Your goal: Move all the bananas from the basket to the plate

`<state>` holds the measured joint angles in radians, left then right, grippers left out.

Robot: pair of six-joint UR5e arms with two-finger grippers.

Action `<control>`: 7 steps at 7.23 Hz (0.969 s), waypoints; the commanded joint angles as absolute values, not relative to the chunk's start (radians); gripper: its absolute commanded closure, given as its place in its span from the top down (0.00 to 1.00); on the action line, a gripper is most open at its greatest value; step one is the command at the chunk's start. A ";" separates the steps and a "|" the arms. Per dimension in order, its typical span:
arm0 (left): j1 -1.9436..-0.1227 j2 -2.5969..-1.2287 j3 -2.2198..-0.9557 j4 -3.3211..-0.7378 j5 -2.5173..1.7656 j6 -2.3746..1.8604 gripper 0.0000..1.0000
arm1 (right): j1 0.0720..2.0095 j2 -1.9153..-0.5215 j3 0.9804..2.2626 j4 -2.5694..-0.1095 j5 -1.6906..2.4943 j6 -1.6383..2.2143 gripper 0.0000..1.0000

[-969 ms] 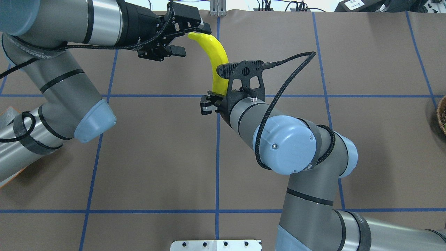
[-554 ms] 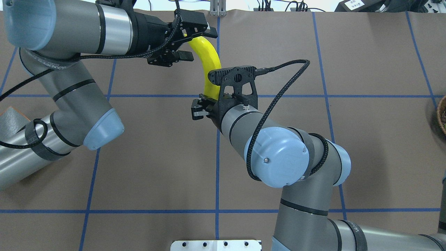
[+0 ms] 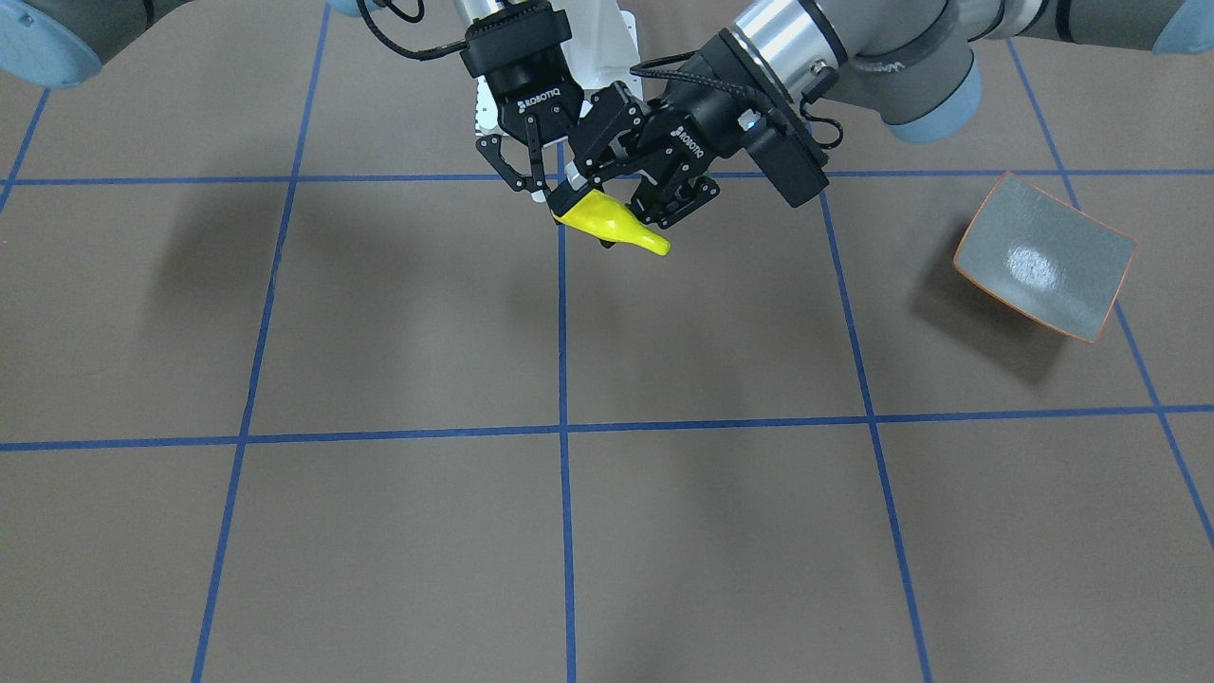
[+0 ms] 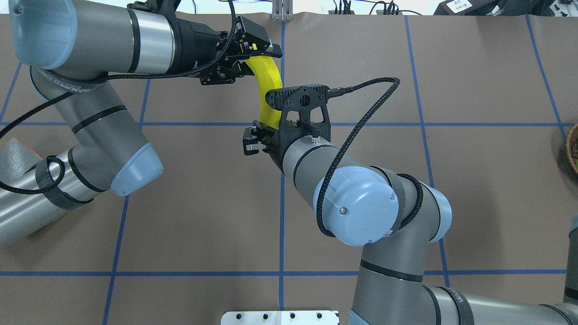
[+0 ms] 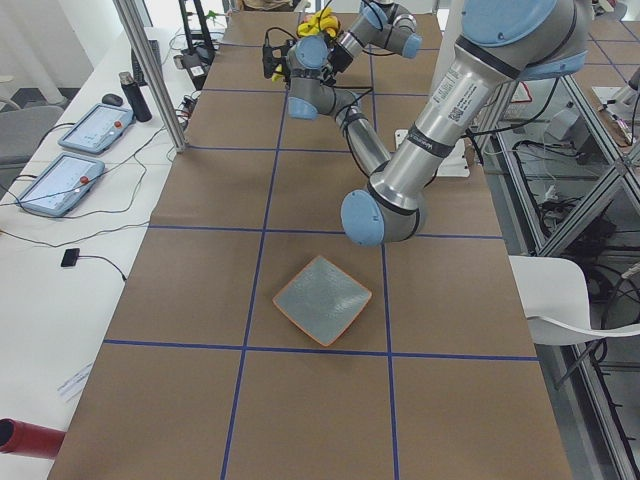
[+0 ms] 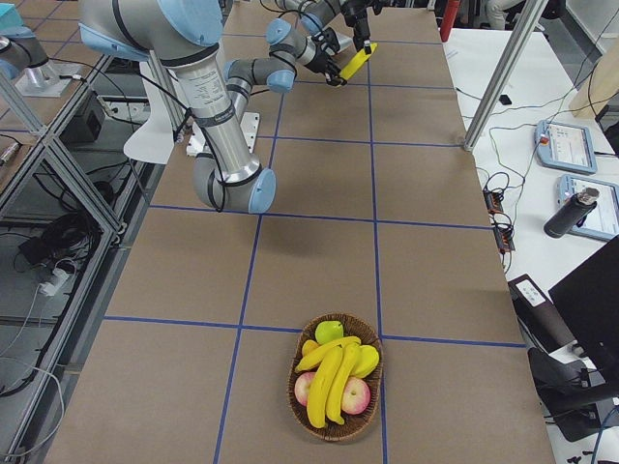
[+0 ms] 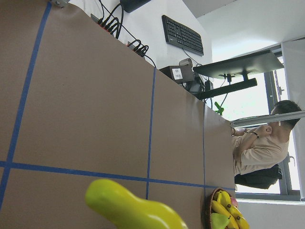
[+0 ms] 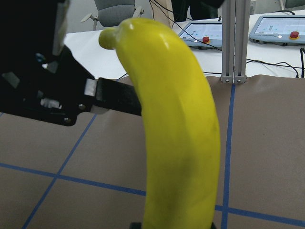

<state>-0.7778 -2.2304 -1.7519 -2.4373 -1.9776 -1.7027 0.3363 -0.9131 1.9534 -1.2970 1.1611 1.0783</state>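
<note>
Now the left hand [image 4: 255, 58] has slid farther over the banana [image 4: 269, 83], and its fingers, wide a moment ago, have narrowed onto the upper end. The right hand [image 4: 264, 130] grips the lower end and has shifted slightly leftward. Glossy, bright yellow and curved, the banana hangs above the worktop [image 4: 203, 203], midway between its ends. It is well apart from the plate [image 3: 1043, 256] near the left end and the basket [image 6: 292, 391] near the right end.

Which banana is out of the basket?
The banana in the right hand, with the left hand at its other end; the other bananas lie in the basket.
</note>
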 commanded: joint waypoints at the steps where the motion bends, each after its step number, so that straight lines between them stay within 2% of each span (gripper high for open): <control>1: -0.778 -2.232 -1.750 -2.437 -1.977 -1.703 0.42 | 0.334 -0.913 1.959 -1.296 1.160 1.078 0.00; 2: -0.778 -2.232 -1.749 -2.437 -1.977 -1.703 0.25 | 0.334 -0.913 1.962 -1.296 1.160 1.077 0.00; 3: -0.778 -2.232 -1.749 -2.437 -1.977 -1.703 0.03 | 0.334 -0.913 1.967 -1.296 1.157 1.077 0.00; 4: -0.778 -2.232 -1.750 -2.439 -1.979 -1.703 0.00 | 0.334 -0.914 1.980 -1.296 1.160 1.059 0.21; 5: -0.778 -2.232 -1.750 -2.453 -1.977 -1.703 0.00 | 0.331 -0.914 1.986 -1.296 1.161 1.074 0.71; 6: -0.778 -2.232 -1.750 -2.453 -1.977 -1.703 0.00 | 0.327 -0.922 2.005 -1.296 1.167 1.075 0.99; 7: -0.778 -2.232 -1.750 -2.453 -1.979 -1.703 0.00 | 0.327 -0.926 2.025 -1.296 1.208 1.075 1.00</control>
